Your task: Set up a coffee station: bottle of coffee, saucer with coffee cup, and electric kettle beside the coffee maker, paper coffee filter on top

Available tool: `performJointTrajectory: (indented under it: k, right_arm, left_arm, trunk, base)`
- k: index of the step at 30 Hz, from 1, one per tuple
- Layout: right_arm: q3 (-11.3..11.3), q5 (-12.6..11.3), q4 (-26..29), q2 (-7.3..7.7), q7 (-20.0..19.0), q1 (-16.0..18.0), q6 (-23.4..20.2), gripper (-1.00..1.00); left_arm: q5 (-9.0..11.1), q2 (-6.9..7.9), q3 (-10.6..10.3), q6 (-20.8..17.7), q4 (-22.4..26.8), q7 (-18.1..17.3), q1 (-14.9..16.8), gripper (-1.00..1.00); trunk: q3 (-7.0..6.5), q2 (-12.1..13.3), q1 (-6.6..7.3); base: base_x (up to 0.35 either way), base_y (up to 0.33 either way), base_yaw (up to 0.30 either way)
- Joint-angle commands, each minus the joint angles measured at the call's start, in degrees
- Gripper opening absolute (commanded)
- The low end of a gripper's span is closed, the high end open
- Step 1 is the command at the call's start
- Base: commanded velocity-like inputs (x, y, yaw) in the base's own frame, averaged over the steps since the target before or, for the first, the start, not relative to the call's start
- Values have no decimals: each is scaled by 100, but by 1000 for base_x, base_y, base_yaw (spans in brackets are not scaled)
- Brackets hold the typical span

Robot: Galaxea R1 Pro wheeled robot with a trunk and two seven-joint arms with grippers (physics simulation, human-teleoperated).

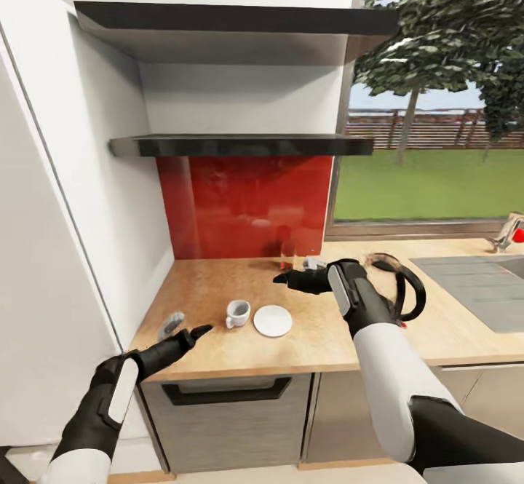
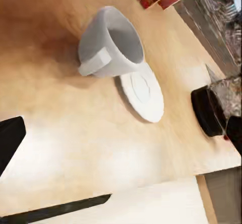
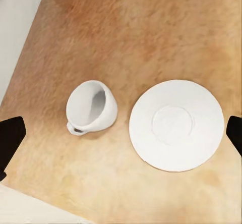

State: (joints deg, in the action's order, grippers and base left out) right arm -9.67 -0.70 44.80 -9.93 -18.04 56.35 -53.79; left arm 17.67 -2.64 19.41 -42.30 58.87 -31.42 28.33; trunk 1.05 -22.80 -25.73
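White cup [image 1: 237,314] stands on the wood counter [image 1: 218,280], just beside the saucer [image 1: 273,320] but not on it. The cup's handle points toward the counter's front edge. The left gripper [image 1: 191,335] hangs at the front edge, near the cup, with its fingers spread wide and holding nothing. The right gripper [image 1: 285,278] is above the counter behind the saucer, also wide and empty. The kettle [image 1: 393,287] sits on the counter behind the right arm, near the sink [image 1: 473,287].
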Motion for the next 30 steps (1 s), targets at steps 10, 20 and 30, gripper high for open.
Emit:
performJointTrajectory:
  k: [10, 20, 30]
  right_arm:
    - [-36, -18, -230, -7, 23, 7, 140, 100]
    - [-59, -9, -220, -7, 82, 7, 141, 100]
    - [-104, -26, -219, -7, 297, 7, 150, 100]
  left_arm:
    - [1626, -622, -19, 675, -53, 2541, -56, 100]
    - [2018, -736, -44, 773, -424, 2822, -120, 100]
    - [2031, -736, -264, 1173, -998, 2818, -126, 100]
  trunk:
    - [10, -12, -5]
    - [10, -12, -5]
    - [10, -12, -5]
  base:
    - [34, 0, 0]
    - [0, 0, 0]
    - [0, 0, 0]
